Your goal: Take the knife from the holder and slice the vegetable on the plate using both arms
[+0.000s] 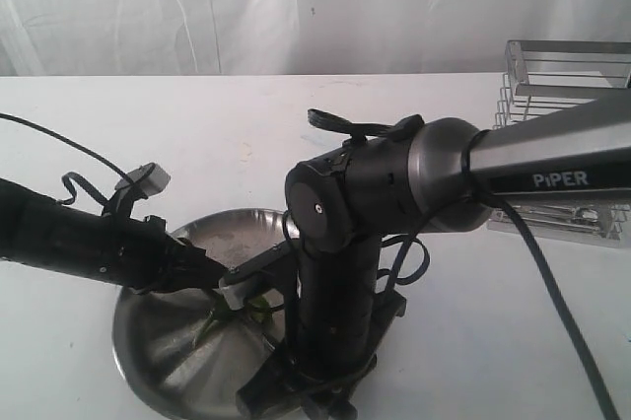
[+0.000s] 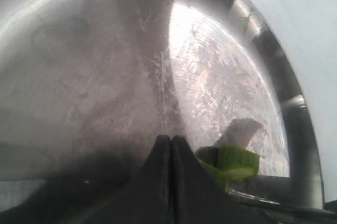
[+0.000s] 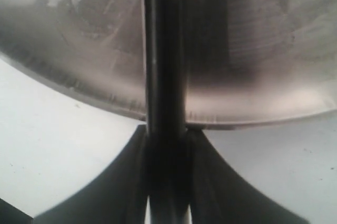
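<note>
The steel plate [image 1: 138, 361] sits at the table's front with a green chili pepper [image 1: 223, 318] lying on it. My left gripper [image 1: 217, 279] comes in low over the plate from the left. In the left wrist view its fingers [image 2: 158, 182] are pressed together, and the chili's cut green end [image 2: 231, 161] lies right beside them on the plate [image 2: 295, 103]. My right gripper [image 1: 283, 384] points down at the plate's near rim [image 3: 79, 84]. It [image 3: 167, 140] is shut on the knife [image 3: 164, 77], whose dark length runs out over the plate. The right arm hides most of the knife in the exterior view.
The silver wire holder [image 1: 562, 95] stands at the back right, behind the right arm's forearm marked PiPER [image 1: 560, 180]. The right arm's elbow [image 1: 345, 203] rises over the plate's far side. White table [image 1: 197, 134] lies all around, with a white curtain behind.
</note>
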{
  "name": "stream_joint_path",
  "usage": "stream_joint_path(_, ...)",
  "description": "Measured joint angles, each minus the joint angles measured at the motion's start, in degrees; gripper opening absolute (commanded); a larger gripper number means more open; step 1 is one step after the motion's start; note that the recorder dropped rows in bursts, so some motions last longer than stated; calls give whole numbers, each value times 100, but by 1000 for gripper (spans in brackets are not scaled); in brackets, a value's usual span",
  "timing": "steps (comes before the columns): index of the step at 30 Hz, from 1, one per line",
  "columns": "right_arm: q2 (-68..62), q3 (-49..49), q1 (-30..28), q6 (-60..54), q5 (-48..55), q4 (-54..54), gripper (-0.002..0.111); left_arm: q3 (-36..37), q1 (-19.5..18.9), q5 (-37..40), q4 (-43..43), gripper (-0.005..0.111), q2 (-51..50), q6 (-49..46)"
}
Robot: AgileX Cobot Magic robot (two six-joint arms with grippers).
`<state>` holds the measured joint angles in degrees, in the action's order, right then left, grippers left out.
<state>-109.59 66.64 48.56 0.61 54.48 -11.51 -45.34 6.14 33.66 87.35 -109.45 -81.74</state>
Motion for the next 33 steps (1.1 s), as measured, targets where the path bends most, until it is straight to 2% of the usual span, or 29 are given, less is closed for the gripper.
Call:
stream_joint_path(9,0,0,0,186,-312,9,0,225,73,376,-175,0,571,102)
stream_joint_path(12,0,0,0,210,-331,9,0,375,73,228,-175,0,627,102)
stream_joint_path(16,0,0,0,222,-362,9,0,484,73,-193,144,0,627,-98)
stream_joint_path(22,0,0,0,222,-377,9,0,484,73,-272,1040,0,627,-1048)
stream_joint_path(33,0,0,0,232,-406,9,0,157,73,-308,1140,0,432,-1280)
